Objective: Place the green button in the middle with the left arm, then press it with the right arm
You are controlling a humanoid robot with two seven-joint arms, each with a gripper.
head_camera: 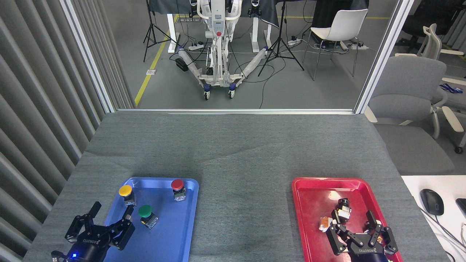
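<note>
The green button [146,214] stands upright in the blue tray [171,233], near its left half. My left gripper [111,214], black with a blue light at its wrist, hovers open over the tray's near left edge, just left of the green button and not touching it. My right gripper [351,221] is open low over the red tray [309,218], its fingers beside small parts lying there. The middle [244,203] is bare grey cloth between the two trays.
A yellow button [126,193] and a red button [177,187] stand at the far end of the blue tray. A small black part [342,210] and an orange-white part [323,223] lie in the red tray. A mouse [431,201] rests on a white desk at right.
</note>
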